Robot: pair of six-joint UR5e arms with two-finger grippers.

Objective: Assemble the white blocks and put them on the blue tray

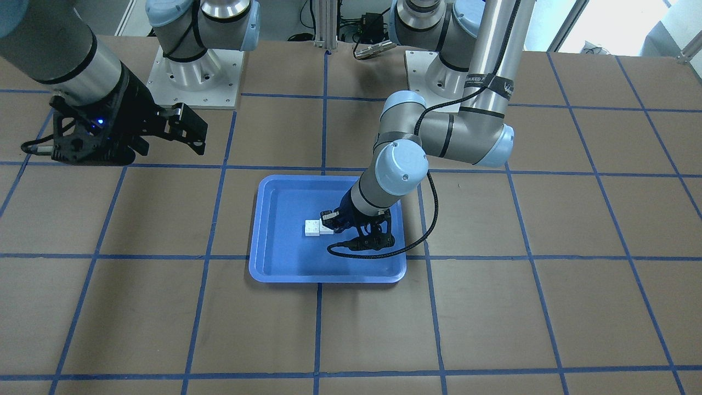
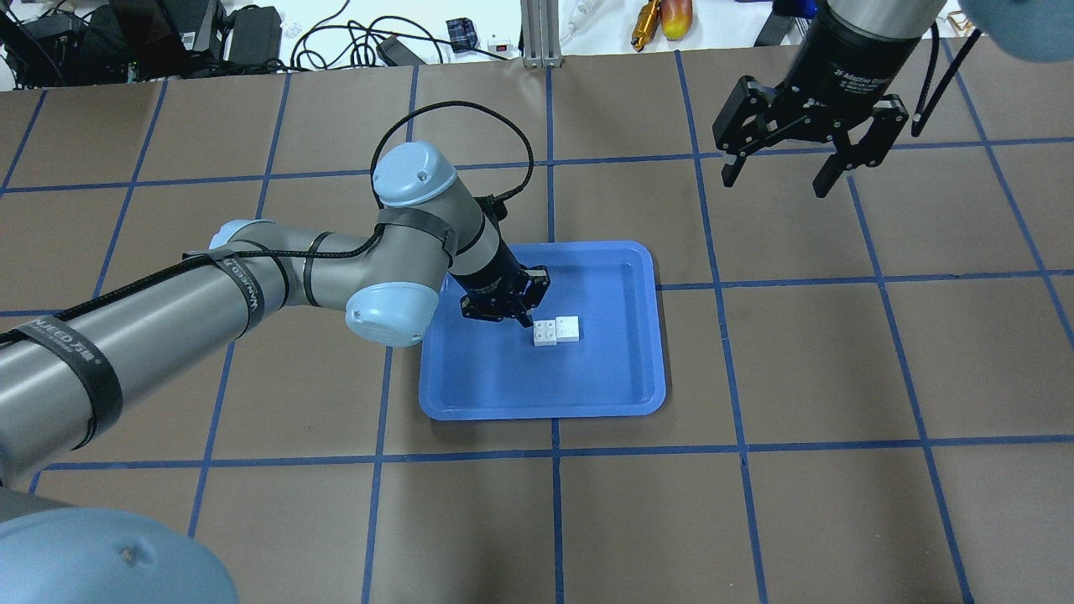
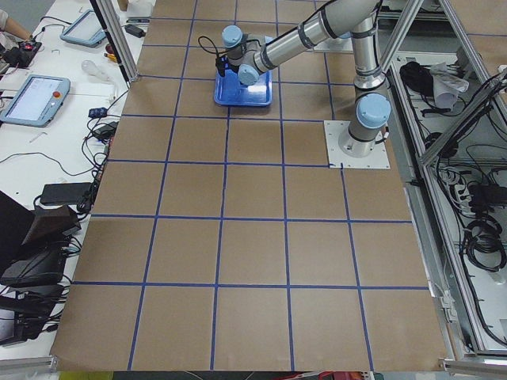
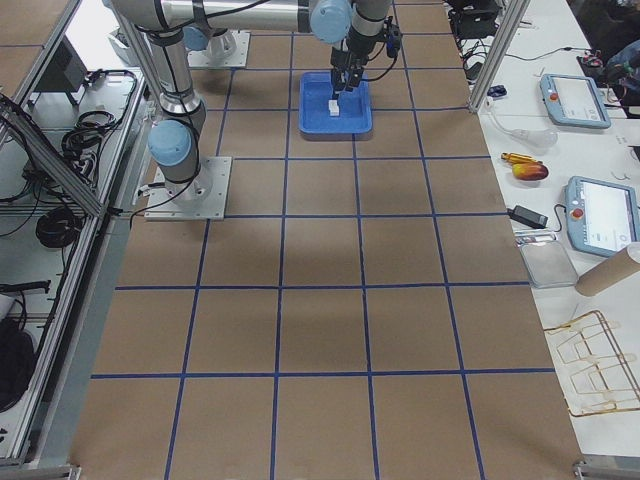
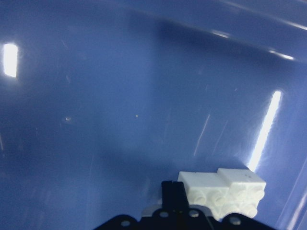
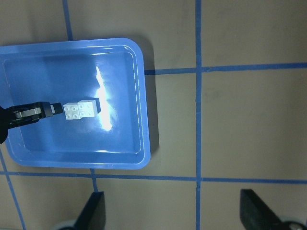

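Across the table, in the front-facing view, the white blocks (image 1: 313,227) are sitting joined as a stepped pair on the floor of the blue tray (image 1: 285,258), mid-frame. Assembling and placing are looking done to me. What is left, I'd judge, is for the arm to let go, if it hasn't, and lift clear. The left gripper (image 1: 330,220) is leaning down into the tray, a fingertip touching the pair's right end. The right gripper (image 1: 171,144) is hanging at the upper left, jaws spread wide, carrying nothing.

From overhead, the pair is lying near the tray's centre and the left tool is reaching in from the upper left. Its second finger is getting lost against the black body, so I am not managing to tell whether it is pinching or merely touching.

Both side views are showing the tray tiny near the top edge, too small to judge.

The left wrist camera is showing the blocks at the lower right with one dark finger against their left side.

The right wrist camera is looking down on the tray at the upper left, its own fingers splayed wide along the bottom edge.
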